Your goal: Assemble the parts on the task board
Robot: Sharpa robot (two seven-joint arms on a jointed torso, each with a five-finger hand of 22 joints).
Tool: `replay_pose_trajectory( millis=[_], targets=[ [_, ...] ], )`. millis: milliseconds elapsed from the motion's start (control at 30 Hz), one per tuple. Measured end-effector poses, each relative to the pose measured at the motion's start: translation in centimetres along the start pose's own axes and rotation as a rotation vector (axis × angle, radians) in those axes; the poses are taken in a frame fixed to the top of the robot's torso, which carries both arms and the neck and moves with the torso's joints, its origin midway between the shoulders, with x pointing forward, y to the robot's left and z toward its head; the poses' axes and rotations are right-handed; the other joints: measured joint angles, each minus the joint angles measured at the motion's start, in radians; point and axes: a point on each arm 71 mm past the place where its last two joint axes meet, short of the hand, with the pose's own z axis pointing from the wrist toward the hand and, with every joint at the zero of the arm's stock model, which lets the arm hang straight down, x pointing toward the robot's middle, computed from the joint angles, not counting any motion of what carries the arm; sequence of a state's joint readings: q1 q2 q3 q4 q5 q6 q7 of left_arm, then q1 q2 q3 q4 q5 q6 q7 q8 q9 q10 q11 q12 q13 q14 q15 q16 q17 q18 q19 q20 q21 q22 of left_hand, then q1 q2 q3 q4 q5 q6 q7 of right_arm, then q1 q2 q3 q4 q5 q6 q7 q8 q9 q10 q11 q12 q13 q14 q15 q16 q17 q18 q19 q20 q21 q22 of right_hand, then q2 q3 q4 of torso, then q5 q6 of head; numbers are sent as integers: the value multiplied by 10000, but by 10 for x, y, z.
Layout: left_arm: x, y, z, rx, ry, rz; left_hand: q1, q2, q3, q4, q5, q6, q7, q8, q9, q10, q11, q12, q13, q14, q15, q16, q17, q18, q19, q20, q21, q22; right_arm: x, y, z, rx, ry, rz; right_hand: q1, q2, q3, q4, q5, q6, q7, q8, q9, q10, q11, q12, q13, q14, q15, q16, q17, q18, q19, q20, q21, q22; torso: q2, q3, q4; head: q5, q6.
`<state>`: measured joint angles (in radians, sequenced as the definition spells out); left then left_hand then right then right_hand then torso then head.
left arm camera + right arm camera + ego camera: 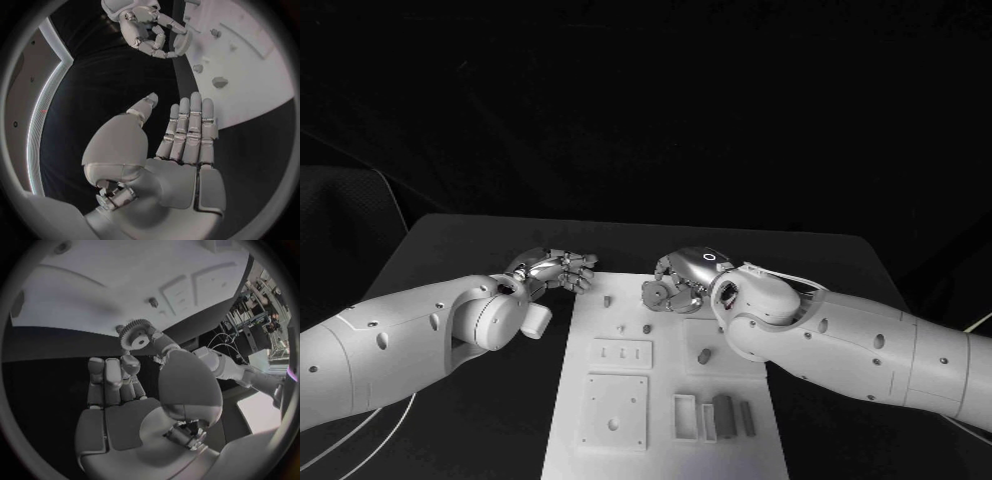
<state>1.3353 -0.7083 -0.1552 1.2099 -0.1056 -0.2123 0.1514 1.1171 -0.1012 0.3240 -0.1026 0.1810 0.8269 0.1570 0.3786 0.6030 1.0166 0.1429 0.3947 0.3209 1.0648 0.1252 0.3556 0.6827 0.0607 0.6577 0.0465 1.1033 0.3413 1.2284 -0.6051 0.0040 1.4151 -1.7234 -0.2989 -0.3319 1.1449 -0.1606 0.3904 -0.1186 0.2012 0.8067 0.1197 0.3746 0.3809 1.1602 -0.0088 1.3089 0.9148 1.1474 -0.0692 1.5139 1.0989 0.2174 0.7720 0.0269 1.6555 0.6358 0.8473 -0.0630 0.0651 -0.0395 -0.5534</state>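
The white task board (668, 385) lies in the middle of the black table. My right hand (681, 283) hovers over the board's far end and pinches a small toothed gear (136, 338) between thumb and a finger; the gear (656, 293) is at the hand's left side. A short peg (152, 301) stands on the board (94, 290) to the left of the gear. My left hand (560, 270) is open beside the board's far left corner, its fingers (187, 130) straight and together above the bare table, holding nothing. The right hand (147, 27) also appears ahead of it.
Small pegs (648, 327) and an oval part (705, 355) stand on the board's middle. Nearer me are a slotted plate (620, 352), a square plate (615, 410) and several pieces lying flat. Cables (358, 440) trail at the table's near left.
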Motion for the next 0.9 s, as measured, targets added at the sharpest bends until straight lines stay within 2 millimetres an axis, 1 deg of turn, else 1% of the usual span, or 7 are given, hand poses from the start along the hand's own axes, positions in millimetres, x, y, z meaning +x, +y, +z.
replay_pose_trajectory(
  millis=[133, 300, 500, 767, 900],
  targets=[
    [0, 0, 0, 1, 0, 1, 0, 0, 0, 0, 0, 0, 0, 0, 0, 0, 0, 0, 0, 0, 0, 0, 0, -1, 0, 0, 0, 0, -1, 7, 4, -137, -67, -69, 0, 0, 0, 0, 0, 0, 0, -2, 2, 0, 0, 0, 0, 1, 1, 0, 0, -1, 0, 0, 0, 0, 2, 0, -6, 19, 11],
    [1, 0, 0, 6, 21, 3, 0, 0, 0, 0, 0, 0, 0, 0, 0, 0, 0, 0, 0, 0, 0, 0, 0, 0, 0, 0, 0, 1, 0, 10, 10, -127, -106, -177, -1, -2, -1, -1, -1, 54, -9, -7, 3, 9, -7, 0, 0, 25, 2, 0, 0, -2, 0, 0, 0, -1, 2, 0, -7, 20, 12],
    [1, 0, 1, 6, 1, 7, 0, 0, 0, 0, 0, 0, 0, 0, 1, 0, 0, 0, 0, 0, 0, 0, 0, -2, 0, 0, 0, 1, 3, 20, 16, -257, -100, -234, -42, -43, -1, -1, -2, 73, 4, 29, 5, 53, -18, 0, -8, 62, 0, -1, -9, -2, 0, 0, 0, 8, 7, -2, 6, 12, 14],
    [2, 0, 1, 7, 3, 14, 0, 0, 0, 0, 0, 0, 0, 0, 1, 0, 0, 0, 0, 0, 0, 0, 8, -3, 0, 0, 0, 1, 17, 16, 21, -120, 148, -591, -65, -67, -2, -2, -8, 73, 5, 35, 205, 53, -18, 0, -8, 64, 1, -2, -9, -2, 36, -36, 0, 8, 8, -6, 13, 21, -8],
    [2, 0, 1, 9, 10, 16, 0, 0, 0, 0, 0, 0, 0, 0, 1, 0, 0, 0, 0, 0, 0, 0, 8, -3, 0, 0, 0, 1, 20, 15, 22, -127, 156, -755, -65, -68, -12, -11, -8, 72, 6, 36, 207, 53, -18, 0, -8, 64, 2, -2, -9, -3, 36, -36, 0, 8, 11, -2, 14, 32, -15]
  ],
)
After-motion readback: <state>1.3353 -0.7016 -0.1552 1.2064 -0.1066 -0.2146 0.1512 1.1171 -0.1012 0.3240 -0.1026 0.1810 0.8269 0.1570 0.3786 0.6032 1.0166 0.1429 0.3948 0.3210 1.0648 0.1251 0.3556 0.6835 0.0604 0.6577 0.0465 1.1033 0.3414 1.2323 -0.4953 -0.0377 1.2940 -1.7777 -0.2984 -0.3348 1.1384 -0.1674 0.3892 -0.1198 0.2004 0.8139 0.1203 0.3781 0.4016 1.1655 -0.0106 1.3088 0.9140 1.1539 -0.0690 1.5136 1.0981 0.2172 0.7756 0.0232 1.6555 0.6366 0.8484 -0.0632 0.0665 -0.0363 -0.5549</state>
